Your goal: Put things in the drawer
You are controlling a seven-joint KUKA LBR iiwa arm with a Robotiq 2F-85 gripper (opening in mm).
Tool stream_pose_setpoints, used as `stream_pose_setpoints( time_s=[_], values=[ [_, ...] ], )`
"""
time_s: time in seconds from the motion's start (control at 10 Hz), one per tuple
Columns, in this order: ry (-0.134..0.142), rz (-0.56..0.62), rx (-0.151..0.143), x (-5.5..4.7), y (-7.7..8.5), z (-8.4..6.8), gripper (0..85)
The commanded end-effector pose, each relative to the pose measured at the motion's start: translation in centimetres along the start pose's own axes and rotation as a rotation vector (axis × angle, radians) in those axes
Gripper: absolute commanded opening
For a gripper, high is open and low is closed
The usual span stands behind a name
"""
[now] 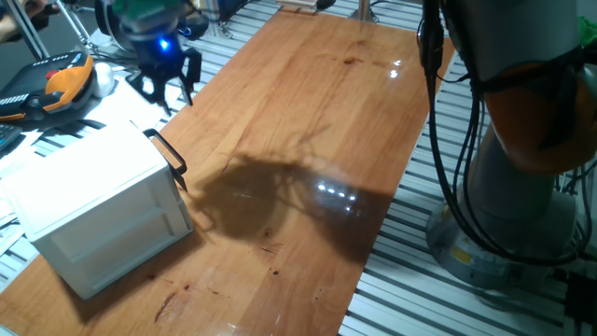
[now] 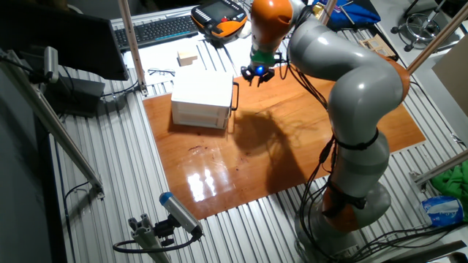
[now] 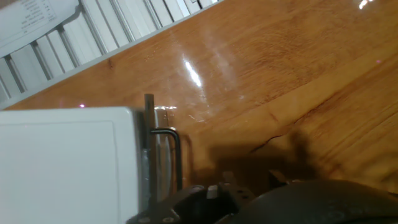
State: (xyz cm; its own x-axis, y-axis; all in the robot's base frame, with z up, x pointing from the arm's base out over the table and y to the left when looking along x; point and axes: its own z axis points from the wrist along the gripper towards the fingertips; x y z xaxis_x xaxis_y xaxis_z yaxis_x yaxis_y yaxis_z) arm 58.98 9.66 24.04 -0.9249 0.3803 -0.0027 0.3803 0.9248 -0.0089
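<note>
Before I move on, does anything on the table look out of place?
Nothing looks spilled or damaged. One mismatch: the wooden cube sits off the wooden table, behind the white cabinet, whose drawer looks closed. The gripper hovers above the handle.

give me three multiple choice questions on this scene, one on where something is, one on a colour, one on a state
1. Where is the gripper?
A. above the table edge near the handle side of the cabinet
B. inside the drawer
C. resting flat on the cabinet roof

2. What colour is the drawer handle?
A. red
B. black
C. yellow

3. How is the drawer?
A. pulled fully out
B. lying on the table, out of the cabinet
C. pushed in, flush with the cabinet front

Answers:
1 A, both fixed views show it hanging in the air beside the handle end of the cabinet.
2 B, the bar is dark against the white front.
3 C, no tray sticks out of the cabinet in any view.
</note>
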Motion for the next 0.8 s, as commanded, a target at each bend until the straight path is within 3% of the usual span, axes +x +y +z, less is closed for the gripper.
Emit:
stream_pose_setpoints(
  time_s=[0.0, 0.7],
  values=[
    [0.000, -0.009, 0.000, -0.1, -0.3, -0.2, 0.0],
    [-0.024, -0.073, 0.016, -0.1, -2.6, -1.5, 0.0]
  ],
)
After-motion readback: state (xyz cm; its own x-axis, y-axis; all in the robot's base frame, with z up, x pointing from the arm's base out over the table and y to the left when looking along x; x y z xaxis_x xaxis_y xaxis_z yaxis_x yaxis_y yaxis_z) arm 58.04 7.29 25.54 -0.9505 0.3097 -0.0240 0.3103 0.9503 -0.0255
